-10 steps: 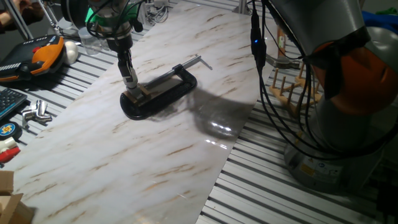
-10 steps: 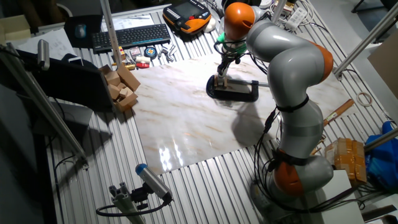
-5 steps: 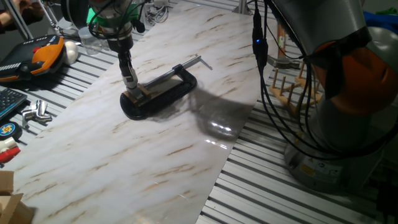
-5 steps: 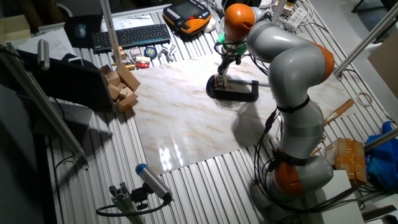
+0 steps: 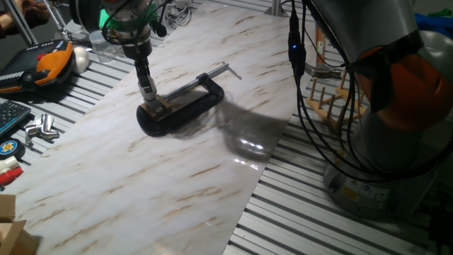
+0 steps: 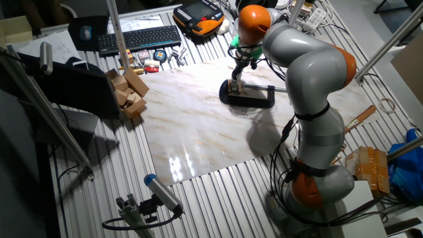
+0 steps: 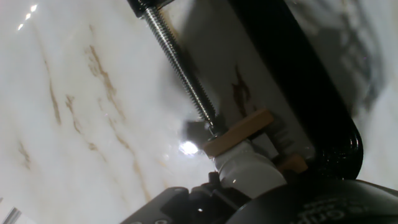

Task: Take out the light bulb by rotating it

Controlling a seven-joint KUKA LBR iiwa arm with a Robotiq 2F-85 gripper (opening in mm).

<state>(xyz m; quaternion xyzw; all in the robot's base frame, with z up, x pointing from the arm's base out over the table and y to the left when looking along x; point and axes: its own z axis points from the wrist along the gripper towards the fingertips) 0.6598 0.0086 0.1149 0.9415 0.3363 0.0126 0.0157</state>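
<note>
A: Gripper (image 5: 149, 99) — position?
B: Down over the wooden block (image 7: 239, 132), which sits pinched in the black C-clamp (image 5: 185, 101) on the marble board (image 5: 177, 177).

A: The light bulb?
B: Hand view shows the light bulb (image 7: 245, 172), white and rounded, right at the fingers, its top against the block. In both fixed views it shows between the fingertips.

A: Jaws?
B: Drawn in close around the bulb; contact looks likely, but the finger pads sit below the frame edge, so I cannot tell for certain.

A: Clamp screw?
B: The threaded rod (image 7: 180, 65) runs diagonally, its tip pressing the block.
</note>
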